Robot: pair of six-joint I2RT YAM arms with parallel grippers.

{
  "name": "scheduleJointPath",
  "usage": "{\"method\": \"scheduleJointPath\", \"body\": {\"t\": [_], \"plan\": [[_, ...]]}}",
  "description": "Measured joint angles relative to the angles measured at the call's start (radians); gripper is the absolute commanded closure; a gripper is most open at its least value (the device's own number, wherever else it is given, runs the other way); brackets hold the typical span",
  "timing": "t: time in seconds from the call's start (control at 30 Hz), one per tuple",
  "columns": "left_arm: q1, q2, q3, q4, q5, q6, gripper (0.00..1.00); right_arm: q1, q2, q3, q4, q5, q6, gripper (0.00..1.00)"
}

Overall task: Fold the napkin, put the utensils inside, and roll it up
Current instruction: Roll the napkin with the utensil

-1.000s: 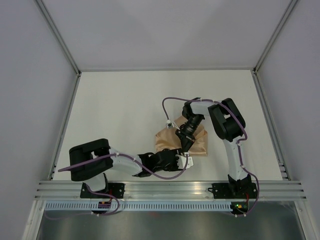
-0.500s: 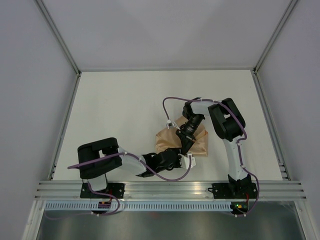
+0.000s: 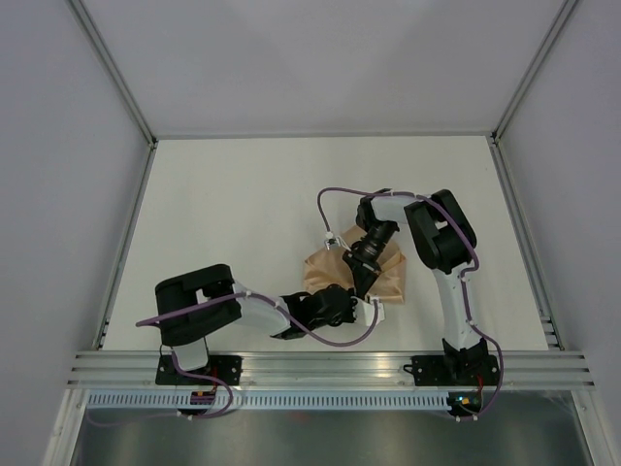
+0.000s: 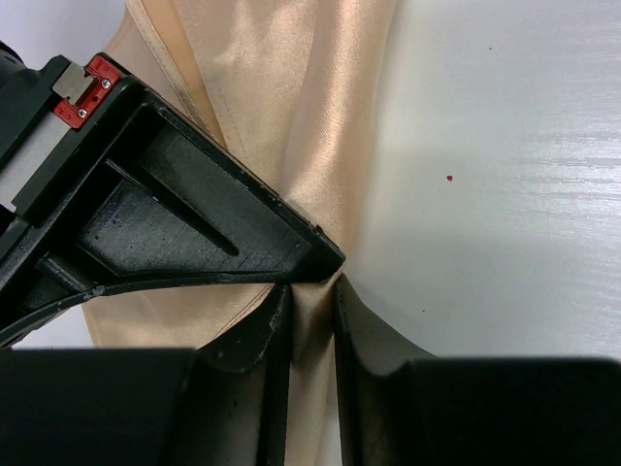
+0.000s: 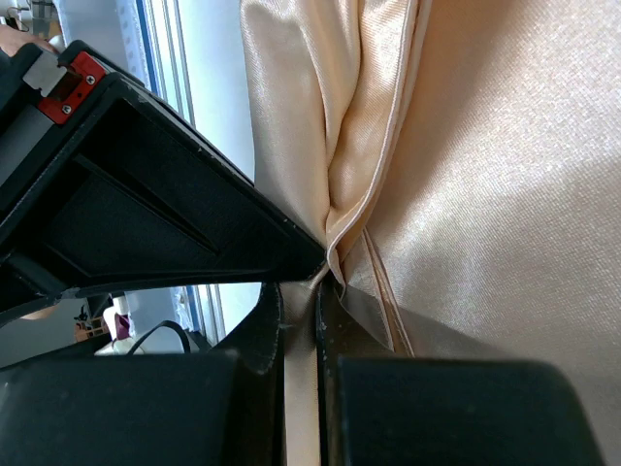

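At the near edge of the bench (image 3: 243, 214) the left arm lies low, reaching rightward from its base. The left pincer (image 3: 355, 301) meets the near edge of the napkin (image 3: 390, 278). In the left wrist view this pincer (image 4: 312, 293) is closed to a narrow slit on a gathered fold of the napkin (image 4: 291, 97). The peach cloth is squeezed between the two dark fingers (image 4: 260, 342) and fans out wider beyond them. To the right of that fold the cloth ends and the white bench top (image 4: 505, 194) shows. The napkin lies bunched and creased on the bench, right of centre and in the nearer half, between the two arm bases and a little beyond them. Just past the left pincer, the right pincer (image 3: 362, 279) points down and toward the near edge of the cloth. The two pincers stand close together. In the right wrist view the right pincer (image 5: 299, 296) is also pressed almost shut on a thin pleat of the napkin (image 5: 505, 194). A hemmed edge runs into the gap between its fingers (image 5: 264, 330), and shiny cloth fills the right side of that view. The right arm rises from its base on the right and bends back over the napkin, with a purple cable (image 3: 330, 194) looping above its wrist.
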Motion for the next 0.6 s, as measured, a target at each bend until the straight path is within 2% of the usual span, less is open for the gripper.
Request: {"method": "scheduleJointPath", "body": {"t": [0.03, 0.07, 0.13, 0.23, 0.4, 0.6], "plan": [[0.004, 0.000, 0.004, -0.007, 0.008, 0.000, 0.98, -0.002, 0.000, 0.000, 0.000, 0.000, 0.000, 0.89], [0.010, -0.002, 0.011, -0.021, 0.024, -0.003, 0.98, -0.004, 0.000, -0.001, -0.002, 0.000, 0.000, 0.75], [0.025, -0.005, 0.023, -0.043, 0.058, -0.010, 0.98, -0.010, -0.005, -0.005, -0.003, -0.003, 0.011, 0.61], [0.061, -0.010, 0.042, -0.079, 0.137, -0.042, 0.98, -0.018, -0.039, -0.019, -0.001, 0.000, 0.020, 0.50], [0.126, -0.012, 0.081, -0.152, 0.267, -0.113, 0.98, -0.060, -0.127, -0.016, 0.055, 0.014, 0.019, 0.47], [0.209, -0.013, 0.103, -0.198, 0.439, -0.214, 0.98, -0.198, -0.270, 0.020, 0.115, -0.020, 0.079, 0.46]]}}
